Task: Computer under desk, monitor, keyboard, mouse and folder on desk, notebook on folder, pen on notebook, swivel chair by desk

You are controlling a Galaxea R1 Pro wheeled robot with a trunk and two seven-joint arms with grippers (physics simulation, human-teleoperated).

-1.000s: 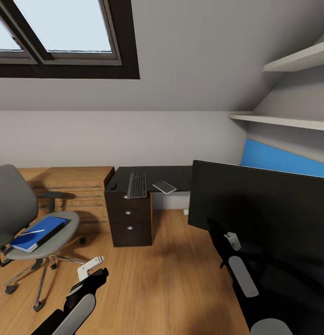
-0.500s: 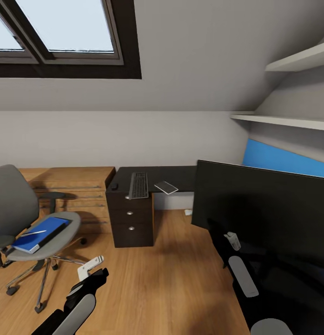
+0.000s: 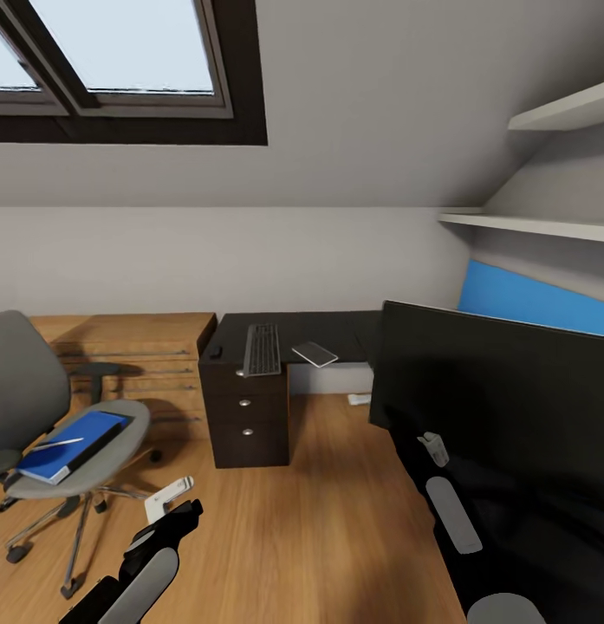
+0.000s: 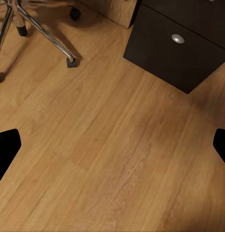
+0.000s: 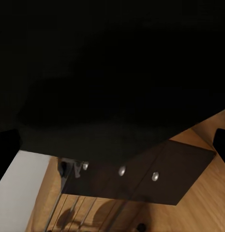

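While one folder (image 3: 66, 444) waits, one keyboard (image 3: 263, 348) lies.

Glossy black desk (image 3: 336, 328), chrome-based swivel chair (image 3: 72, 451), smooth wood floor (image 4: 107, 145).

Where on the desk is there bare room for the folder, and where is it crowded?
Bare black top lies on the desk behind the notebook, between the keyboard and the monitor. The near-left corner is crowded: the mouse, keyboard and notebook sit close together. The folder rests on the chair.
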